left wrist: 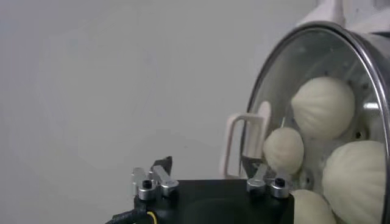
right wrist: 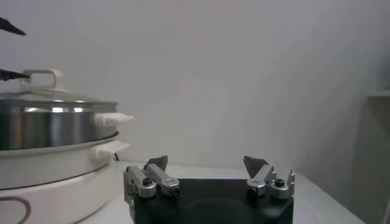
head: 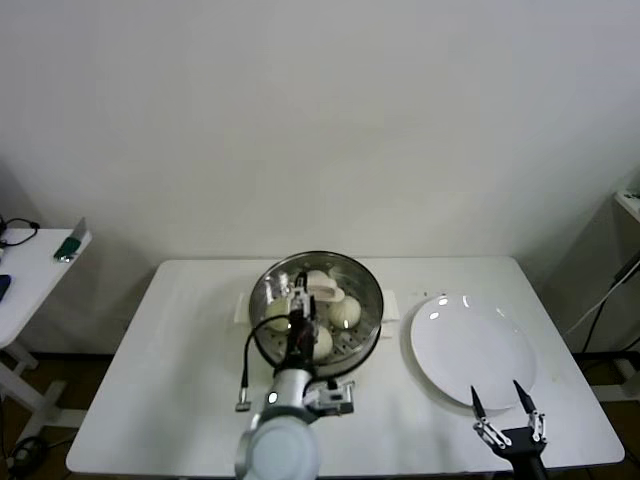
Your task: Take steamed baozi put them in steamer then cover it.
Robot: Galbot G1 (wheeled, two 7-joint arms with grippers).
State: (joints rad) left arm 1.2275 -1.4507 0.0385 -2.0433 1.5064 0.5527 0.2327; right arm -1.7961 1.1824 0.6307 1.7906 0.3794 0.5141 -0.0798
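Cover (left wrist: 317,115) seated on steamer (right wrist: 49,131); left hand (head: 300,318) fingers apart beside handle. Advise straight lift clear. Right hand (head: 508,410) spread, parked near plate (head: 470,350).

You see the left gripper (head: 297,302) on a silver-grey arm with a looping black cable; the right gripper (head: 509,412) has thin black fingers, silver screwed knuckles and a black body

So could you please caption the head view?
Open left pincer above glass-lidded steel steamer holding cream buns.
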